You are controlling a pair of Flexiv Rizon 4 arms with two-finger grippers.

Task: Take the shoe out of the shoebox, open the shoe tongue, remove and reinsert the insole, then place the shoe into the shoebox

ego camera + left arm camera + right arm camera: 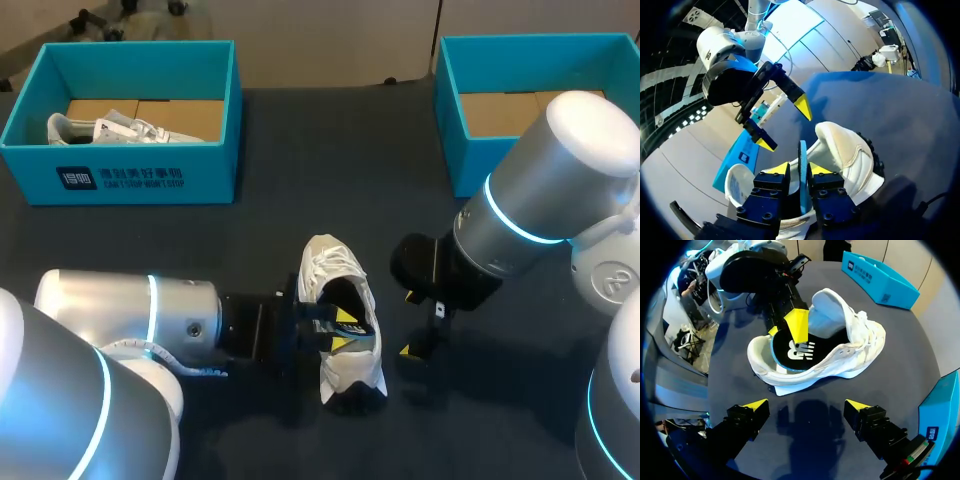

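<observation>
White textile and smooth leather-like panels make up the shoe [335, 275], which stands on its sole in the middle of the dark desk [300, 200], well apart from both boxes. Its tongue [827, 310] is pulled up and away from the opening, and the laces are loose.

The left gripper [800, 171] reaches into the opening from the side. It is slightly open around the insole [797, 352]: in the left wrist view the thin blue edge of the insole stands upright between the two yellow tips, which do not both press on it. The insole is flat and thin, black on top with a white mark and blue along its rim. Most of it lies inside the shoe, near the heel.

The right gripper [807, 405] hangs just beside the shoe, on its right in the head view. Its fingers are spread wide, with only the bare desk between them, and they touch nothing.

The left shoebox [150, 180] is teal card with straight walls and has no lid. A second white shoe [100, 130] lies in it on a brown bottom. The right shoebox [450, 120] is of the same teal card and shows only a brown bottom.
</observation>
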